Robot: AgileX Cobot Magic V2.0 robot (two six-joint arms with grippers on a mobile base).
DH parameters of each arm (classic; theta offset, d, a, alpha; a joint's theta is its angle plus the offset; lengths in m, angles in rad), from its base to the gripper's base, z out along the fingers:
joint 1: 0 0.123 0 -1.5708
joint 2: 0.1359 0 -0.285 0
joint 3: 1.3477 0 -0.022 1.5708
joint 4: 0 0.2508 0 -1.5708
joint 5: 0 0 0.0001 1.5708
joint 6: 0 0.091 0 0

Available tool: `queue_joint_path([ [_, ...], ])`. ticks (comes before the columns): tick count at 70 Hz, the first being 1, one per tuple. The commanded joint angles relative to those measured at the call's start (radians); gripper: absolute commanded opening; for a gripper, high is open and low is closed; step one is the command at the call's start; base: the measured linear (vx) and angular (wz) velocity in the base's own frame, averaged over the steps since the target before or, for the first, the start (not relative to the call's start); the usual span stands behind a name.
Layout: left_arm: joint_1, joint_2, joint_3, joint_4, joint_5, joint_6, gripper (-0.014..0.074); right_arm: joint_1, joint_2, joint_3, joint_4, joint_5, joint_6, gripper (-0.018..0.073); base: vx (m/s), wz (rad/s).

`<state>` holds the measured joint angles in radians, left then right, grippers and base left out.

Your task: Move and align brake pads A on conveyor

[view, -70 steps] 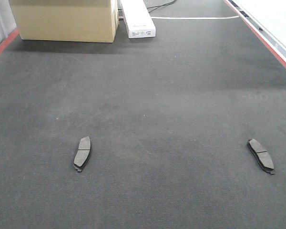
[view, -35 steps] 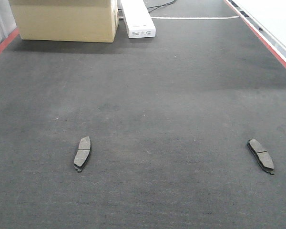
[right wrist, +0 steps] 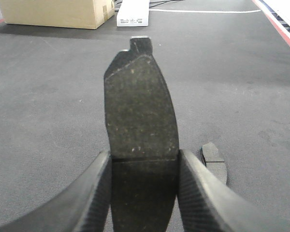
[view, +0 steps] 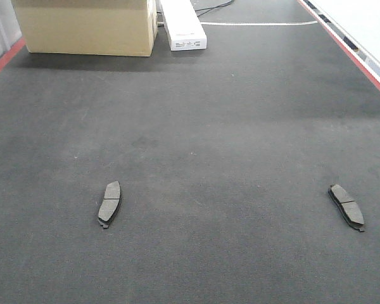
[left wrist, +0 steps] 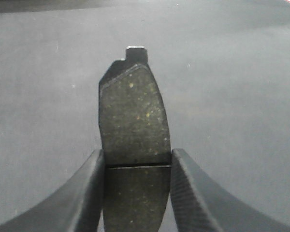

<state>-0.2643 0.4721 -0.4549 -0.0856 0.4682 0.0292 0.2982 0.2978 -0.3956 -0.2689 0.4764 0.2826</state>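
Two flat dark grey brake pads lie on the dark carpet-like conveyor, one on the left and one on the right. The left tool and right tool each clamp another pad, not yet placed.

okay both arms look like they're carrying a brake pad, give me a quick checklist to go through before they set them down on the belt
1. Left gripper shut on its held pad, fingers at the centre groove: ok.
2. Right gripper shut on its held pad, also at the groove: ok.
3. Two pads already lying flat on the conveyor, the left pad and the right pad: ok.
4. Those two aligned with each other: not ok, they lean opposite ways.
5. Open belt between them for placing: ok in the front view.
6. Height of the held pads above the belt: cannot tell.
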Motion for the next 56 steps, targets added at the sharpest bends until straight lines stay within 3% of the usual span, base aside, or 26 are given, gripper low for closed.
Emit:
queue_joint_path([
  [1,-0.004,0.118,-0.129,-0.018,-0.076,-0.022,-0.0006,-0.008,0.006,-0.029,-0.022,-0.092,-0.005,0.0003,0.00,0.00],
  [11,-0.004,0.347,-0.307,-0.043,0.006,-0.021,-0.0003,-0.008,0.006,-0.029,-0.022,-0.092,-0.005,0.0003,0.00,0.00],
  [23,-0.017,0.582,-0.464,-0.128,0.025,-0.003,0.0003,-0.008,0.006,-0.029,-0.022,-0.092,-0.005,0.0003,0.00,0.00],
  [38,-0.108,0.821,-0.608,-0.153,0.024,0.010,0.0004,-0.008,0.006,-0.029,-0.022,-0.092,-0.005,0.0003,0.00,0.00],
  [56,-0.210,1.068,-0.731,-0.152,0.017,-0.045,0.0011,-0.008,0.006,-0.029,-0.022,-0.092,-0.005,0.0003,0.00,0.00],
])
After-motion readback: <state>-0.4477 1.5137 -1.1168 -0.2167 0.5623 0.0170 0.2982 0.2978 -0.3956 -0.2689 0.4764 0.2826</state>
